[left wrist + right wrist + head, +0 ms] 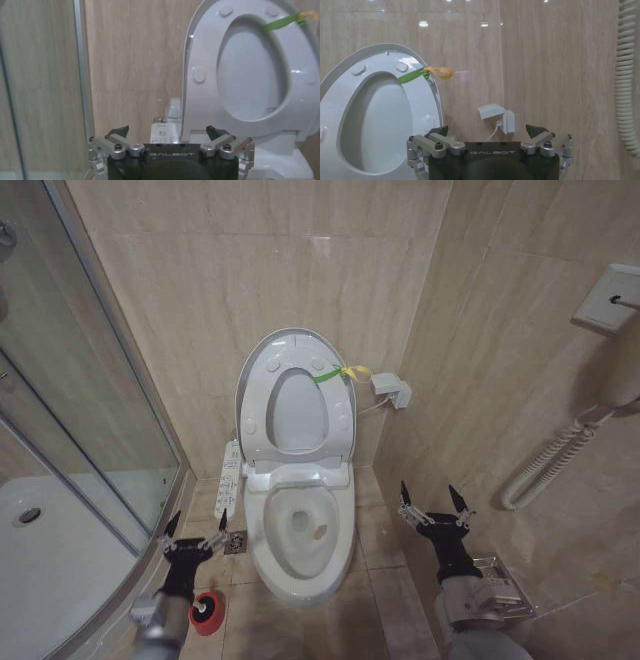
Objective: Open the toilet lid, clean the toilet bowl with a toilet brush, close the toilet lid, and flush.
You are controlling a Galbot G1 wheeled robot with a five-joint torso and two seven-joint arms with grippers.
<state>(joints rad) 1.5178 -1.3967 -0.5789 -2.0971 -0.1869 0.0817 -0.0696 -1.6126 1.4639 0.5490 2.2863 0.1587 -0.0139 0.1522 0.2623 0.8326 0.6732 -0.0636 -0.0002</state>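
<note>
Left claw [197,528] and right claw [436,503], both spread open and empty, flank the toilet bowl [300,565], its toilet lid [345,395] upright, while the light, stiff toilet brush [205,612], probably best pinched mid-handle, stands in its red holder below the left claw.

One toilet bowl [300,525], two grippers.
</note>
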